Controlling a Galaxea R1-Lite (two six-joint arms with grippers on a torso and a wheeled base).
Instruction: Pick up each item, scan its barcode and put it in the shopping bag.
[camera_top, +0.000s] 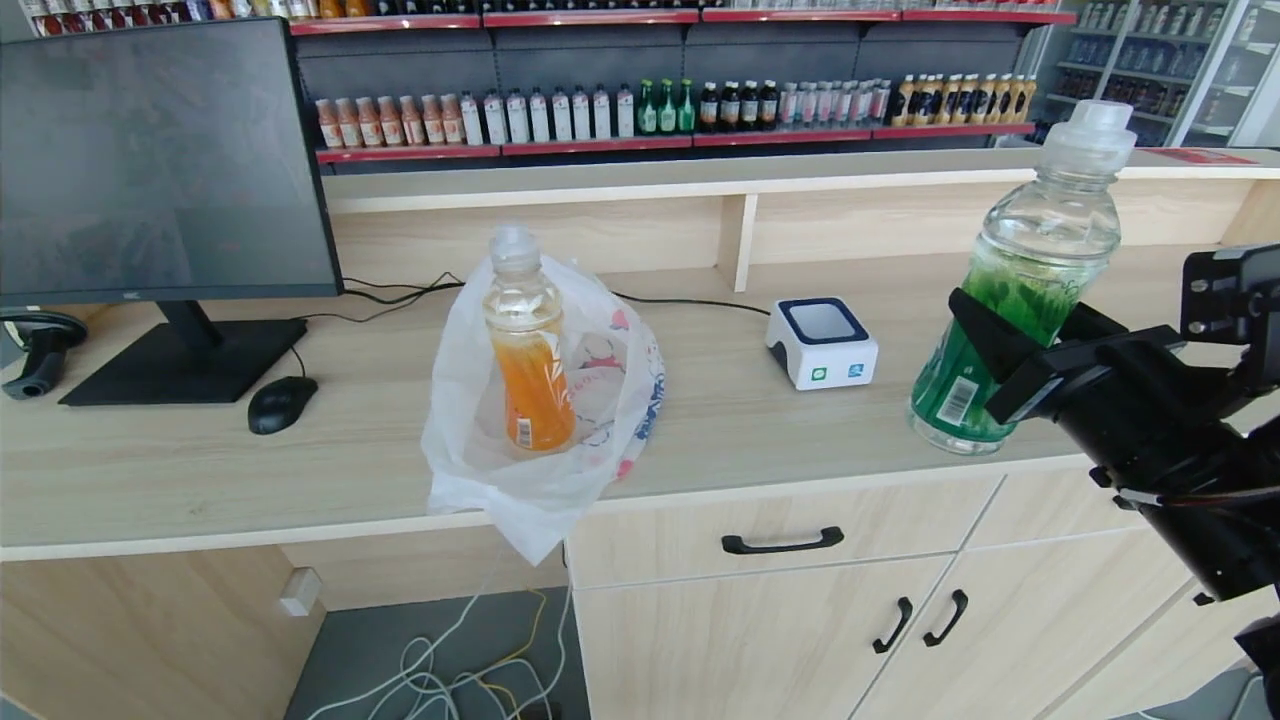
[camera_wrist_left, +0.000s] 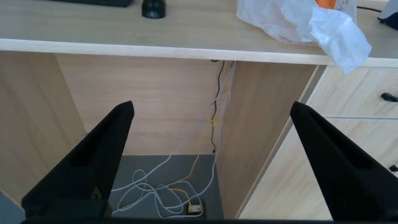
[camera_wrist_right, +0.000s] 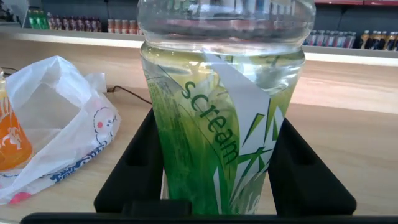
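Head view: right gripper (camera_top: 975, 360) clamped on green bottle (camera_top: 1050, 230); scanner (camera_top: 822, 342) off to its left, so rotate barcode (camera_top: 958, 400) to face it squarely

The head camera looks down on the counter (camera_top: 720, 420) from above. The left wrist camera sits low in front of it, and the right one is close to the green bottle (camera_wrist_right: 211, 137). All three see the shopping bag (camera_top: 470, 400).

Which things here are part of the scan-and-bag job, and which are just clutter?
Job:
- green bottle, gripped by the right gripper
- orange bottle, upright in the shopping bag
- white barcode scanner on the counter

Lying about:
- monitor
- mouse
- shelf bottles
- cables under the counter
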